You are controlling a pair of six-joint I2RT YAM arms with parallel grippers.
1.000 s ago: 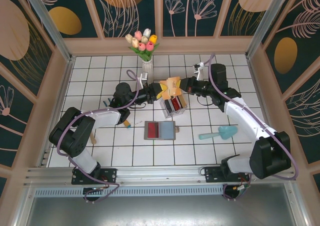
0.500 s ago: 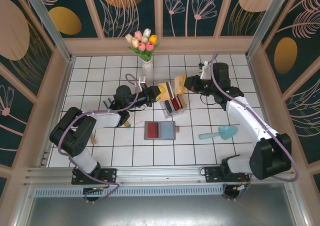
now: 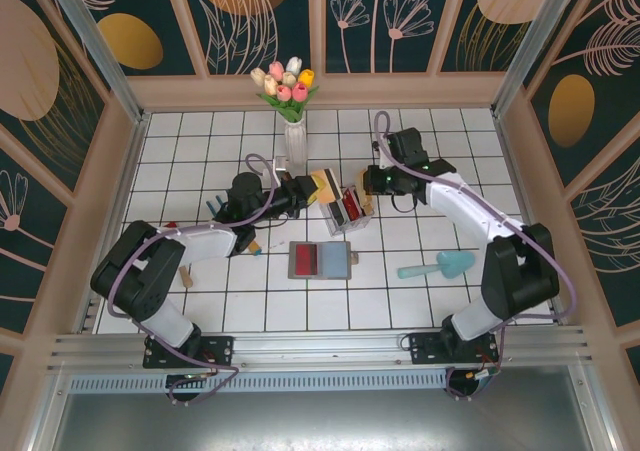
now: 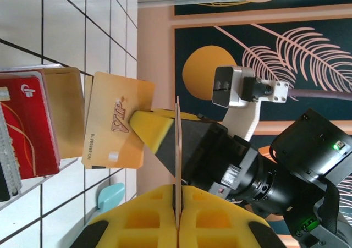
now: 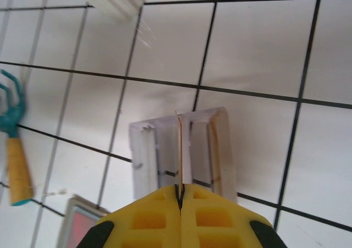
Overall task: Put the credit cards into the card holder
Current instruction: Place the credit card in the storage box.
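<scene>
The grey card holder [image 3: 320,260] lies open on the tiles, its red and blue inside facing up; its corner [image 5: 82,221] shows below my right gripper. My left gripper [image 3: 311,186] [image 4: 177,188] is shut on a tan credit card [image 3: 326,183], seen edge-on [image 4: 177,143]. Just right of it, my right gripper [image 3: 363,182] [image 5: 180,187] is shut on a gold VIP credit card [image 4: 113,124], a thin edge [image 5: 179,149] above the clear rack. More credit cards, one of them red [image 4: 27,124], stand in that rack.
The clear plastic rack [image 3: 347,211] [image 5: 217,149] stands between the grippers, behind the card holder. A vase of tulips [image 3: 293,146] is behind my left gripper. A teal scoop [image 3: 440,264] lies at the right. A small teal-headed rake [image 5: 14,154] lies left of the card holder.
The grippers, together above the rack a second ago, have drawn apart, each with a card. My left gripper barely moved; the right wrist turned downward over the rack.
</scene>
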